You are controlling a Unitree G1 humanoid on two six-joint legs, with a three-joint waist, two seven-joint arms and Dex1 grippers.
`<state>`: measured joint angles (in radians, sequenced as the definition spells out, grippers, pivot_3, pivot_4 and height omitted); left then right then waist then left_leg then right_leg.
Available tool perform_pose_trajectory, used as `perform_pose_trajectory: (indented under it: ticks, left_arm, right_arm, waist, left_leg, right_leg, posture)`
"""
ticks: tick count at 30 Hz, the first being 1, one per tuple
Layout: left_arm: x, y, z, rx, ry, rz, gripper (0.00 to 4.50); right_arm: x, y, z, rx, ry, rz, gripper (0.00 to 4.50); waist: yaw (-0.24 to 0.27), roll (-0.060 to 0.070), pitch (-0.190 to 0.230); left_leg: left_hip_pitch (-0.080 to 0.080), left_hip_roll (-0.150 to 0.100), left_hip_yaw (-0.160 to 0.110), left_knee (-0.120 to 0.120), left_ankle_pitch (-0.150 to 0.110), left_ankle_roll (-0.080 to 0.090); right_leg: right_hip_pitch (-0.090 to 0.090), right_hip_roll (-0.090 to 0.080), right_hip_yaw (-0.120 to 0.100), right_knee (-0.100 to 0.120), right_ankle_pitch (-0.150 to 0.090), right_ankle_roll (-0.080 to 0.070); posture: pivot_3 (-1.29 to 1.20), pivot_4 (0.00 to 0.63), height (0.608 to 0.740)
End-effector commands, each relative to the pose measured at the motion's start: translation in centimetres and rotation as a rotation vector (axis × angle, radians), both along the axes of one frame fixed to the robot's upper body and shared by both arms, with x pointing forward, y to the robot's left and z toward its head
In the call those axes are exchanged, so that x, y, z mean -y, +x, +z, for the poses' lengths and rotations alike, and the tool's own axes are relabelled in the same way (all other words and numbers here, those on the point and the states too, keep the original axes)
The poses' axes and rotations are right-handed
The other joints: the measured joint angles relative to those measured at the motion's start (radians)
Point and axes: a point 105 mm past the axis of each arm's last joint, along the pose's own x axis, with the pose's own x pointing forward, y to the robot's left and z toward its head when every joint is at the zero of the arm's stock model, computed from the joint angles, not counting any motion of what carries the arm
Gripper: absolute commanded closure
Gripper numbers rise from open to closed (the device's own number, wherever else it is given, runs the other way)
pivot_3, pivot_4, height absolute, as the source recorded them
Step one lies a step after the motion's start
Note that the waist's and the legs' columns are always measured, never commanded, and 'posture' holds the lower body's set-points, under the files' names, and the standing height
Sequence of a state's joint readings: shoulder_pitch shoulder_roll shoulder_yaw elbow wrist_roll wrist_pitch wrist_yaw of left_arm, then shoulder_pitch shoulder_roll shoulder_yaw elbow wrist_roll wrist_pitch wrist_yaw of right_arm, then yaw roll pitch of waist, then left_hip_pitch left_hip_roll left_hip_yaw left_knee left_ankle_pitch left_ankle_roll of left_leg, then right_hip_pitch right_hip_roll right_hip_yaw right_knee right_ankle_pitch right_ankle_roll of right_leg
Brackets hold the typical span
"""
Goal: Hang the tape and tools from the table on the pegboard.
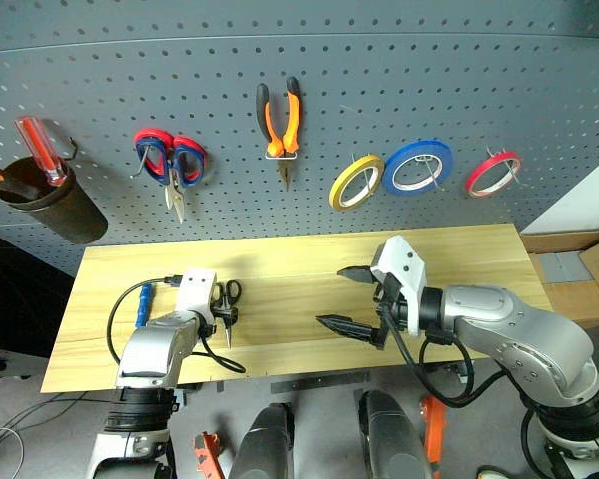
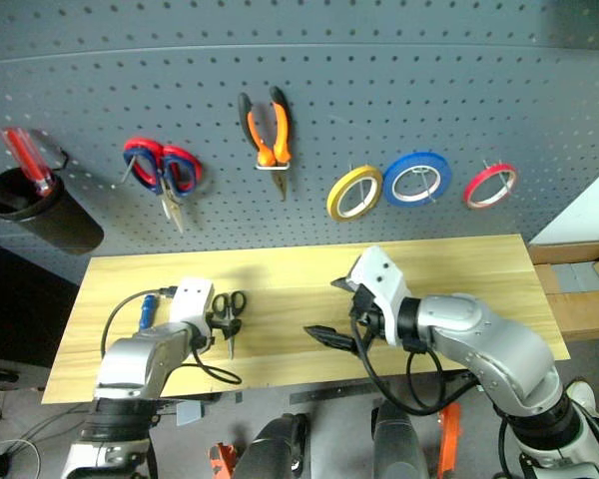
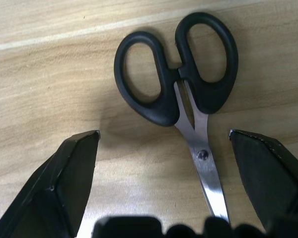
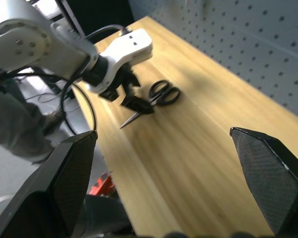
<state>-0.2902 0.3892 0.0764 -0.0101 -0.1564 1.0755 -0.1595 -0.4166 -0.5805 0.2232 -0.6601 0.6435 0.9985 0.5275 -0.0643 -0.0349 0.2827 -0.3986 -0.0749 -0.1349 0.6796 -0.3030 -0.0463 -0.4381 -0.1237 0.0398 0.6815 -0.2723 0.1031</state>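
With the left end effector [image 3: 164,188] spread wide astride the blades of the black-handled scissors [image 3: 181,94] lying flat on the tabletop [image 1: 459,259], it should pinch near the pivot, not the tips; right end effector [image 1: 351,297] hangs released, empty.

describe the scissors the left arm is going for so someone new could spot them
Start at the light wooden table under the pegboard and go to its left end. The small scissors lie flat there; unlike the red-and-blue pair hanging above, their handles are all black.
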Motion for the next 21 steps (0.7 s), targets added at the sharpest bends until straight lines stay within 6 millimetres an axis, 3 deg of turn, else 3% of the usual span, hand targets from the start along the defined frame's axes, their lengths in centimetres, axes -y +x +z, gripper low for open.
perform_pose_trajectory:
  ticks: [1,11,12,21]
  left_arm:
    - [-0.2,-1.5,-2.2,-0.093,0.007,0.008,0.94]
    - [-1.7,-2.0,-2.3,-0.085,-0.002,0.059,4.22]
    - [-1.8,-2.0,-2.2,-0.077,0.001,0.063,4.39]
    - [-2.0,-2.2,-0.4,0.050,-0.040,0.082,4.39]
  right_arm:
    - [-0.4,-0.6,0.7,0.048,-0.018,0.042,0.00]
    - [0.7,1.3,0.9,0.157,-0.143,-0.030,0.00]
    - [0.7,1.4,0.9,0.156,-0.147,-0.034,0.00]
    - [-0.1,0.7,1.9,0.169,-0.081,0.041,0.00]
  waist:
    - [-0.001,0.000,0.000]
    - [-0.004,0.000,0.000]
    - [-0.004,0.000,0.000]
    - [-0.004,0.000,0.000]
  left_leg:
    - [0.000,0.000,0.000,0.000,0.000,0.000]
    - [0.002,0.000,0.001,0.000,0.000,0.000]
    - [0.002,0.000,0.001,0.000,0.000,0.000]
    - [0.001,0.001,0.000,-0.001,0.000,0.000]
  right_leg:
    - [0.000,0.000,0.000,0.000,0.000,0.000]
    - [0.001,0.001,0.000,0.000,0.000,0.000]
    - [0.001,0.001,0.000,0.000,0.000,0.000]
    - [0.001,0.000,0.000,-0.001,0.000,0.000]
  posture:
    - [-0.09,0.315,0.740]
    - [-0.10,0.317,0.740]
    - [-0.10,0.315,0.740]
    - [-0.10,0.313,0.740]
